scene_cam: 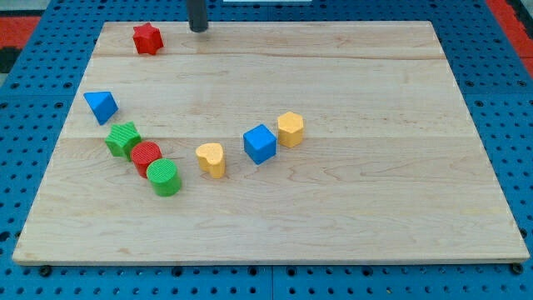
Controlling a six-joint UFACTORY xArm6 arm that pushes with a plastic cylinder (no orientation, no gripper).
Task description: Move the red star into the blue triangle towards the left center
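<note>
The red star (pixel 146 38) lies near the view's top left corner of the wooden board. The blue triangle (pixel 102 106) lies at the view's left, below and a little left of the star, clearly apart from it. My tip (pixel 198 29) rests at the board's top edge, to the right of the red star with a gap between them, and far above the blue triangle.
A green star (pixel 123 138), a red cylinder (pixel 146 157) and a green cylinder (pixel 165 177) sit in a touching diagonal row below the triangle. A yellow heart (pixel 211 159), a blue cube (pixel 260 143) and a yellow hexagon (pixel 290 129) lie mid-board.
</note>
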